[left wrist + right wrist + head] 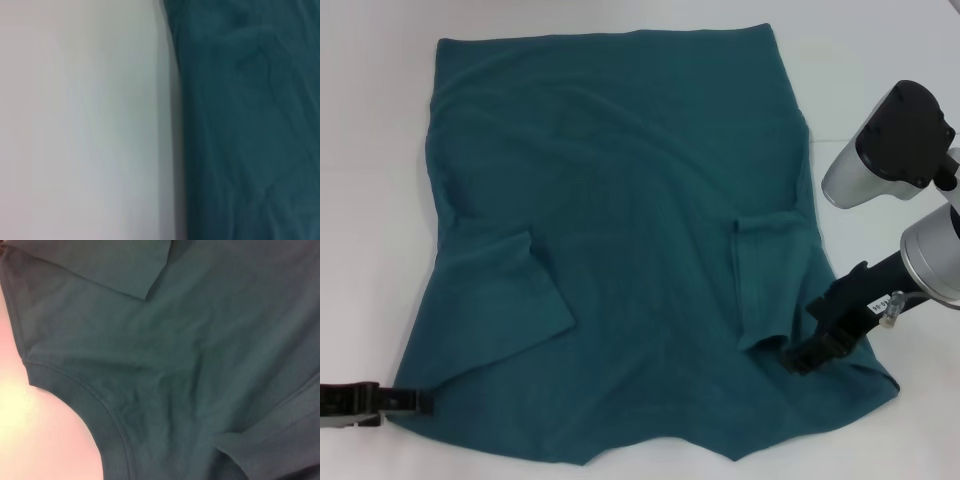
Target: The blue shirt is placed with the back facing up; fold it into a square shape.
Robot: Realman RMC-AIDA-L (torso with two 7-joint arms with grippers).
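The blue shirt lies spread flat on the white counter, filling most of the head view from the upper middle down to the bottom edge. Both short sleeves are folded inward onto the body: one lies at the lower left of the cloth, the other at the right of centre. The neckline curves along the bottom edge of the frame, and the straight hem runs along the top.

The left hand sits low at the bottom left corner of the frame, touching the shirt's lower left corner; whether its fingers are pinching the fabric cannot be told. The right hand hovers at the lower right of the shirt, just beside the folded sleeve, its black fingers above the cloth; their state cannot be told either.

The right wrist view shows the stitched collar curve against the pale counter.
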